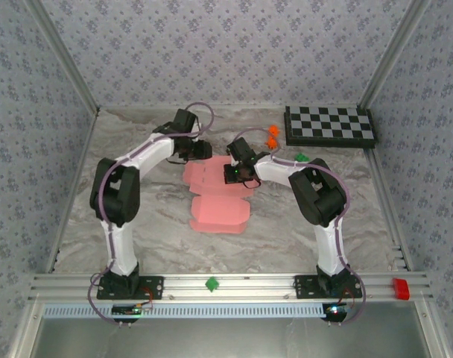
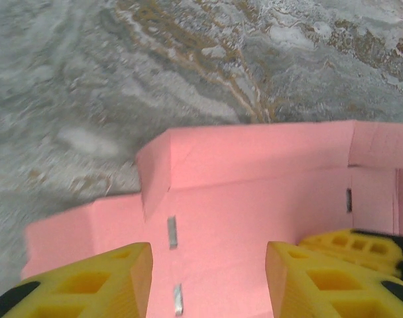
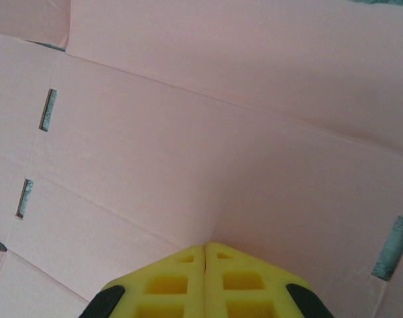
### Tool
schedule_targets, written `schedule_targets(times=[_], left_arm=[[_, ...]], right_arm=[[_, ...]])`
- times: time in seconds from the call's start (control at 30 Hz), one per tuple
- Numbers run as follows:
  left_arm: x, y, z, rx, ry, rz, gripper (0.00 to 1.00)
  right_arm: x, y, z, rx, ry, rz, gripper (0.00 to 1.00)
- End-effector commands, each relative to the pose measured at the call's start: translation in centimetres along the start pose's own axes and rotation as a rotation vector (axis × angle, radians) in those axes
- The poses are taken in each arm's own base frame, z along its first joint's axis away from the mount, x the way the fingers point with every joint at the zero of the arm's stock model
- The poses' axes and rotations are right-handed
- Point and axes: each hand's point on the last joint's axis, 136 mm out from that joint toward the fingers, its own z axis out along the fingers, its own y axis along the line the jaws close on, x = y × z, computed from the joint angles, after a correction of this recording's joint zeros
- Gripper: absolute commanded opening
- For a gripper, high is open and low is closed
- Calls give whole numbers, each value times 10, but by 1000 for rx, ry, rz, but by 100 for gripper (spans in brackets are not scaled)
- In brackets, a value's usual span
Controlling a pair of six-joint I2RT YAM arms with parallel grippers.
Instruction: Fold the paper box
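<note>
The pink paper box (image 1: 219, 212) lies mostly flat in the middle of the table, its far end partly folded up. In the left wrist view the paper box (image 2: 254, 199) has its far wall raised and a corner flap (image 2: 155, 175) standing upright. My left gripper (image 1: 200, 151) hovers over that far end, and in its own view the left gripper (image 2: 208, 265) is open, with pink card below and nothing between its fingers. My right gripper (image 1: 240, 177) is shut. Its joined tips (image 3: 205, 246) press down on the inner panel of the paper box (image 3: 188, 132).
A checkerboard (image 1: 331, 125) sits at the back right, with orange toys (image 1: 271, 136) and a green toy (image 1: 302, 158) near it. A green piece (image 1: 210, 283) and a red block (image 1: 400, 288) rest on the front rail. Marbled tabletop (image 2: 122, 79) lies beyond the box.
</note>
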Motion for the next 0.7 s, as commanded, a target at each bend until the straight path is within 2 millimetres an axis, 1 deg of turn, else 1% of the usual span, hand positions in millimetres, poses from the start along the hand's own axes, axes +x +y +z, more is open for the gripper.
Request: schedule_targets(times=[0.0, 0.03, 0.2, 0.3, 0.43, 0.57, 0.67], left_arm=[[0, 8, -31, -44, -79, -9, 49], [4, 10, -38, -51, -89, -16, 49], [40, 28, -63, -101, -98, -78, 49], [63, 33, -68, -97, -76, -119, 48], [90, 37, -65, -84, -45, -158, 48], [105, 35, -56, -51, -17, -179, 48], [108, 31, -50, -10, -14, -197, 48]], right_arm=[[21, -4, -3, 8, 71, 21, 6], [19, -3, -6, 5, 64, 20, 6], [8, 1, -22, -2, 34, 14, 6], [5, 4, -30, -5, 23, 6, 7], [8, 7, -37, -8, 21, -3, 7], [18, 9, -38, -13, 44, -10, 7], [31, 10, -36, -17, 66, -13, 7]])
